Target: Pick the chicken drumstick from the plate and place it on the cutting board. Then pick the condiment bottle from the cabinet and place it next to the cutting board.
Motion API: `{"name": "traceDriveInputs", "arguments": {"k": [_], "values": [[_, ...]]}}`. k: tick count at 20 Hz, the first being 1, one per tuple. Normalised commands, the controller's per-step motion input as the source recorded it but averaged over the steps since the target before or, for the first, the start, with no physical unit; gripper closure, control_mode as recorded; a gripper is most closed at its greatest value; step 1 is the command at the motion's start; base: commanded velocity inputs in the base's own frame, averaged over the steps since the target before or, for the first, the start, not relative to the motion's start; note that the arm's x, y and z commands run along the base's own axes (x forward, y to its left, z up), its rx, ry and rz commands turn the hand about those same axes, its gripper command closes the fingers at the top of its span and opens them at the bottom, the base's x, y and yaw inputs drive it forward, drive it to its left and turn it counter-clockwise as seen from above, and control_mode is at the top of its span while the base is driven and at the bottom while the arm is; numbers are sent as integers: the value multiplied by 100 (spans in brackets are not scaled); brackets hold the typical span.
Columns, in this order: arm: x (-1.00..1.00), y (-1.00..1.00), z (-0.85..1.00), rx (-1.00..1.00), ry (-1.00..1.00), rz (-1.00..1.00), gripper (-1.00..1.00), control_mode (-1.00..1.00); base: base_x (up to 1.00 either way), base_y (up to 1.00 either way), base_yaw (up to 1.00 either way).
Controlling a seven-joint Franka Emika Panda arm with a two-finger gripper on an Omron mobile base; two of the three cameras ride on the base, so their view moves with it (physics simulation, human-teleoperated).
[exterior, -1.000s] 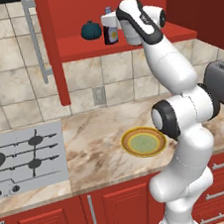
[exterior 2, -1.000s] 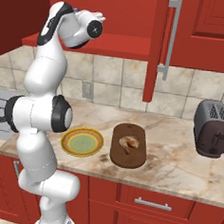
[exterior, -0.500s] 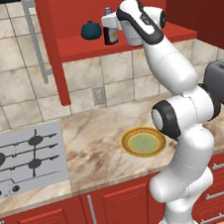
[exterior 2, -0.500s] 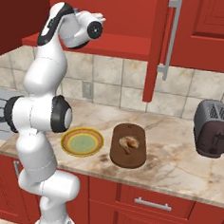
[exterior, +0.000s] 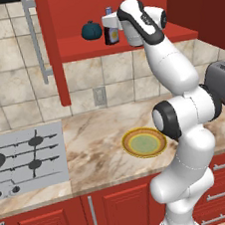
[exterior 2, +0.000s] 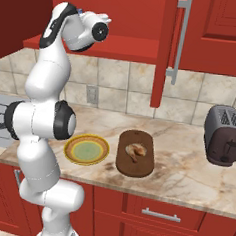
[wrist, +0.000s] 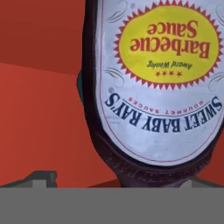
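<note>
While the arm reaches up to the red cabinet (exterior: 125, 42), its gripper (exterior: 111, 27) stands spread wide with nothing yet grasped, pressed in close against the condiment bottle (exterior: 110, 32) on the open shelf. From the hand camera the bottle's label (wrist: 164, 74) looms very near and reads upside down (the hand is rolled over), a yellow starburst above dark blue lettering on white, against the dark body. Whether the fingers already flank the bottle or sit just short of it cannot be told.

Just beside the bottle, further along the shelf, sits a round teal pumpkin-shaped object (exterior: 91, 30), which is not wanted.

Down on the marble counter (exterior 2: 186, 165), the chicken drumstick (exterior 2: 135, 151) already lies on the dark oval cutting board (exterior 2: 135, 164), and the yellow-rimmed plate (exterior 2: 86, 149) next to it is bare. So the first half of the job looks finished, and the bottle pickup is the step in hand.

Next, the fingers likely need to settle either side of the bottle, close firmly, then lift it clear of the shelf without nudging the teal neighbour. A stove (exterior: 25, 158) lies to the left; a dark toaster (exterior 2: 223, 136) stands to the right.
</note>
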Motion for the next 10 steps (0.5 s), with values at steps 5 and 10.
{"name": "traceDriveInputs", "arguments": {"k": [5,10], "values": [[0,0,-2,0,0,0,100,-100,0,0,0],[0,0,0,1,0,0,100,-100,0,0,0]]}}
